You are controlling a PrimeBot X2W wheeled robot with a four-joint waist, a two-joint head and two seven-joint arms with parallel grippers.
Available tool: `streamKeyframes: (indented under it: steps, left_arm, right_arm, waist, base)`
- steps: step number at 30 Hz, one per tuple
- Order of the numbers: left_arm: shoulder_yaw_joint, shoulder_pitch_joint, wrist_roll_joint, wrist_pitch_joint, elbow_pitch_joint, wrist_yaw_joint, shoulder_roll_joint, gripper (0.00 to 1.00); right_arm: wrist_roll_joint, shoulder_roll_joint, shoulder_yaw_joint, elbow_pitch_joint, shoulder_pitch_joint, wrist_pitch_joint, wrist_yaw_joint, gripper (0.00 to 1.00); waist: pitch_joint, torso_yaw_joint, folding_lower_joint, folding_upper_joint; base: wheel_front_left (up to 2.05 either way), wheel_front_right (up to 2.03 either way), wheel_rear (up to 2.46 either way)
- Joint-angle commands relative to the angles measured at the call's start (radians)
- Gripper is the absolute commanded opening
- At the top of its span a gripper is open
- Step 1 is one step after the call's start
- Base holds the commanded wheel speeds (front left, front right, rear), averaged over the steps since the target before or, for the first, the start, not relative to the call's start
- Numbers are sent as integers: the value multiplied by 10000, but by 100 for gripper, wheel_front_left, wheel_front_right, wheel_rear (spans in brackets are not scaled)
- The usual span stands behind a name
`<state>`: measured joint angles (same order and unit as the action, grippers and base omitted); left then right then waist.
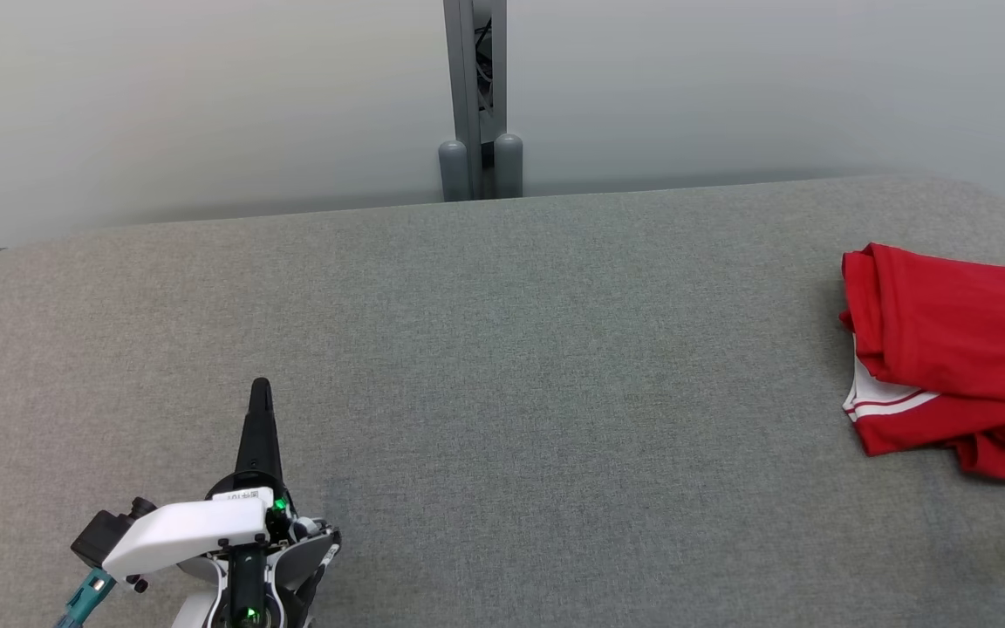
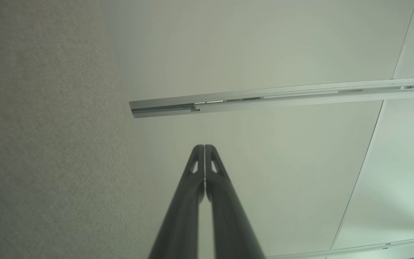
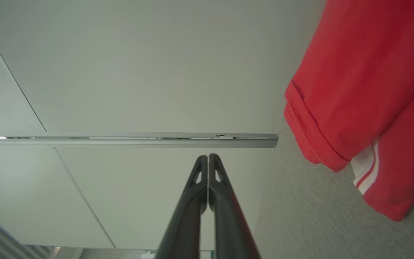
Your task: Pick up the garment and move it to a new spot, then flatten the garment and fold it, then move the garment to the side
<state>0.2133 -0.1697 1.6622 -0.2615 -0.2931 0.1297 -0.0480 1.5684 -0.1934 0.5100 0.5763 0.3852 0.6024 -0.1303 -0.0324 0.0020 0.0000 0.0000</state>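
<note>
**Left gripper** (image 1: 260,385): Positioned low at the near-left of the table (image 1: 502,366). The fingers (image 2: 192,187) are pressed together at the tips and grasp nothing. They point away from the robot toward the far wall (image 1: 206,105). This pose appears to be a rest position that keeps the arm off the open middle of the table.

**Right gripper** (image 3: 207,157): The fingers are likewise clenched tip to tip and empty. They are near the garment (image 1: 947,340) but not touching it.

**Garment:** The red cloth lies at the far-right side of the table, in loosely stacked layers, and is cut off by the head view's right edge. The white-striped trim (image 1: 882,403) faces left, toward the table centre. The visible left border runs near-to-far. The full long axis cannot be determined, because part of the cloth is out of frame.

**Assessment:** The layered lie and side location suggest a folded garment set aside. The fold is untidy, so this is not certain.
</note>
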Motion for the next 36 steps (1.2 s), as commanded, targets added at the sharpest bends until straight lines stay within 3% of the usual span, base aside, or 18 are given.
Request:
streamKeyframes:
  steps: [1, 36]
  left_arm:
    - [-9, -136, -22, -10, 6, 44, -22, 0]
    - [-10, -136, -22, -10, 7, 44, -22, 0]
  right_arm:
    - [50, -63, 19, 39, 90, 43, -7, 0]
    - [50, -63, 18, 37, 90, 42, -7, 0]
  waist:
    - [0, 0, 0, 0]
    - [0, 0, 0, 0]
  base:
    - [0, 0, 0]
    - [0, 0, 0]
